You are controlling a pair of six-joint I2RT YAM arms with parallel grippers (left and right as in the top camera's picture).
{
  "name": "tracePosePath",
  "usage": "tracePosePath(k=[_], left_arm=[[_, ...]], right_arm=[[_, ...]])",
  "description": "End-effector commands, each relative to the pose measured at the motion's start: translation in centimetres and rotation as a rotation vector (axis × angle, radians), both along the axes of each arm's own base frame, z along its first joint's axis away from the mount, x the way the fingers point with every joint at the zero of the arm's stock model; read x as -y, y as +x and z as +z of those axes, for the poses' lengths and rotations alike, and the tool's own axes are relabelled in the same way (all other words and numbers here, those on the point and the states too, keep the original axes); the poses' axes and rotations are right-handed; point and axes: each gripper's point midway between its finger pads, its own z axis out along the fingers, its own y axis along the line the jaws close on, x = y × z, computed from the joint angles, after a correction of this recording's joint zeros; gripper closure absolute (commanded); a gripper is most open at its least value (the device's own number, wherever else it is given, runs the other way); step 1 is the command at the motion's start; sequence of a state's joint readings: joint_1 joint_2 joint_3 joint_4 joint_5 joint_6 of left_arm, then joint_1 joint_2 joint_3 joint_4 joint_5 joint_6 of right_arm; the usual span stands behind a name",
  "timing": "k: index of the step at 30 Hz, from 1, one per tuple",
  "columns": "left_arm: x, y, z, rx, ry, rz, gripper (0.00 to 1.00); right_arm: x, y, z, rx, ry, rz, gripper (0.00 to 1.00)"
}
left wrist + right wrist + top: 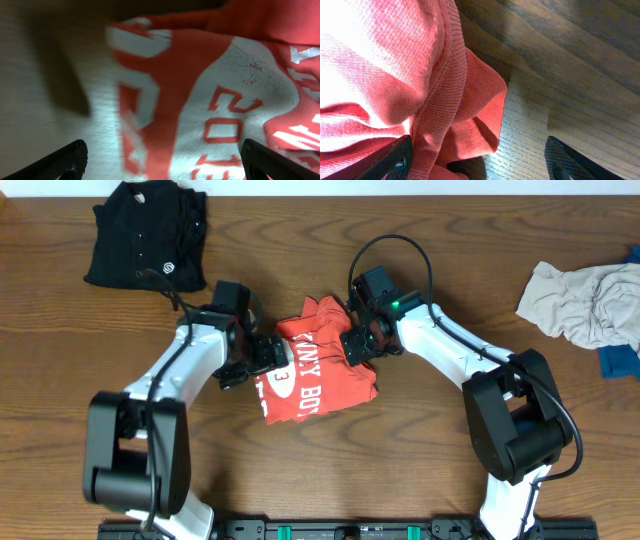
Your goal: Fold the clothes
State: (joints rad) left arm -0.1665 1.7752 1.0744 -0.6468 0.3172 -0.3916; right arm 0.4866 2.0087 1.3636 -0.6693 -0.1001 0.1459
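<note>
Lying crumpled on the wooden table (400,470) is a knit red-orange T-shirt (322,372).

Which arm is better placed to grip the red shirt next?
Right, probably: right end effector, open, straddles a bunched hem of the red T-shirt. Left end effector, also open, faces flat printed cloth.

The T-shirt (322,370) lies in the middle of the counter (400,470). The left hand (266,360) is at its left edge and the right hand (357,346) is at its right edge. The buttoned shirt (148,235) lies in the far left corner, well apart from the T-shirt, and a heap of other clothes (585,300) lies at the far right edge.
</note>
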Motion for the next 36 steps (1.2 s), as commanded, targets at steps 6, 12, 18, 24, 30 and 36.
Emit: tracePosePath(k=[6, 12, 18, 24, 30, 36], left_arm=[[1.6, -0.4, -0.7, -0.033, -0.096, -0.027, 0.02], [2.2, -0.7, -1.3, -0.025, -0.136, -0.030, 0.02], [2.2, -1.4, -1.9, -0.037, -0.140, -0.030, 0.02], [3.5, -1.4, -2.2, -0.007, -0.233, -0.045, 0.02], [4.7, -1.3, -2.9, -0.027, -0.308, -0.038, 0.02], [5.5, -1.4, -4.3, -0.057, -0.359, -0.042, 0.03]], right_arm=[[0.7, -0.3, 0.8, 0.005, -0.014, 0.020, 0.18], [1.0, -0.2, 0.9, 0.006, -0.013, 0.012, 0.17], [2.1, 0.5, 1.4, 0.016, -0.008, -0.021, 0.17], [3.6, 0.8, 2.4, 0.016, -0.003, -0.059, 0.16], [3.0, 0.5, 3.5, -0.027, 0.123, -0.060, 0.13], [2.1, 0.2, 4.4, -0.080, 0.285, -0.031, 0.12]])
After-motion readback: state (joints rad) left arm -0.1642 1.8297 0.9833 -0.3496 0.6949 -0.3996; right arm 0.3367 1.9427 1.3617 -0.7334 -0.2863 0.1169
